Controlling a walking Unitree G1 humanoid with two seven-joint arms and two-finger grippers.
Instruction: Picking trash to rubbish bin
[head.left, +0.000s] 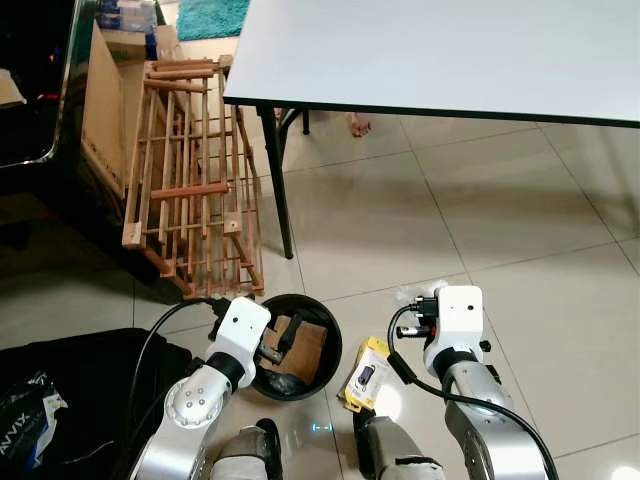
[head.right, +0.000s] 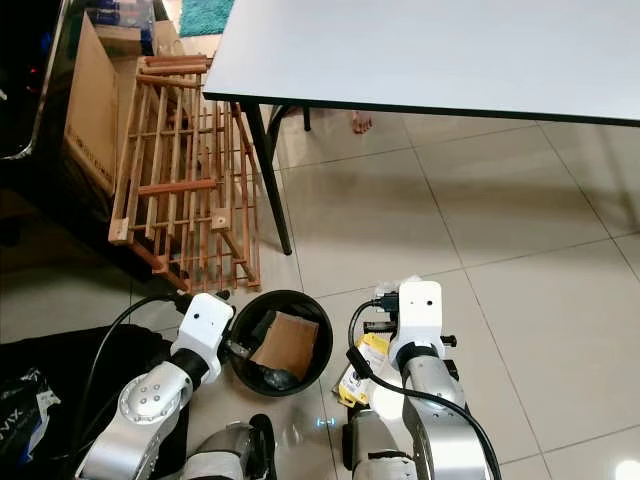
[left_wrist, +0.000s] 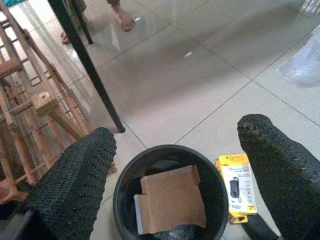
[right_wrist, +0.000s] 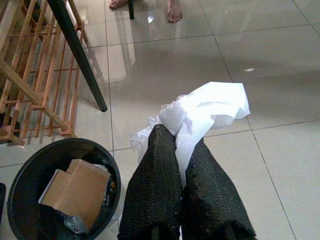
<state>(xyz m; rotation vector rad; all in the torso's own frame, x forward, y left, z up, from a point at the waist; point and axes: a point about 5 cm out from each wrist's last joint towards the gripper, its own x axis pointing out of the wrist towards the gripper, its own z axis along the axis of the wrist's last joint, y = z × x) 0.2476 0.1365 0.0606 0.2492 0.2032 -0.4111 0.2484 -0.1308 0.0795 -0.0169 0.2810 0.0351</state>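
your right claw (right_wrist: 182, 197) has its 2 fingers pressed together on a crumpled piece of white plastic wrap (right_wrist: 210, 107), held above the floor tiles (head.left: 520, 230) just to the right of the black rubbish bin (head.left: 330, 345). your left claw (left_wrist: 175, 165) hangs above the bin with its fingers spread wide apart and nothing between them. the bin already holds a folded brown cardboard piece (left_wrist: 172, 197) and some dark waste, and a yellow retail package (head.left: 366, 374) lies on the floor close to the bin's right side, between the bin and your right arm. for the step in hand, swing the right claw leftward over the yellow package until the wrap hangs above the bin's open mouth, not over its rim, then part the fingers; the wrap looks light and floppy, so a low release should keep it from drifting out. draw the left claw back first, since it sits over the same opening and the 2 arms could meet there. further out, a black leg of the tabletop (head.left: 277, 180) stands beyond the bin, with a wooden rack (head.left: 190, 180) leaning just to its left, so room is tight on that side. to the right the tiles lie open. a person's bare foot (head.left: 359, 125) shows under the tabletop's edge (head.left: 420, 60), well away.
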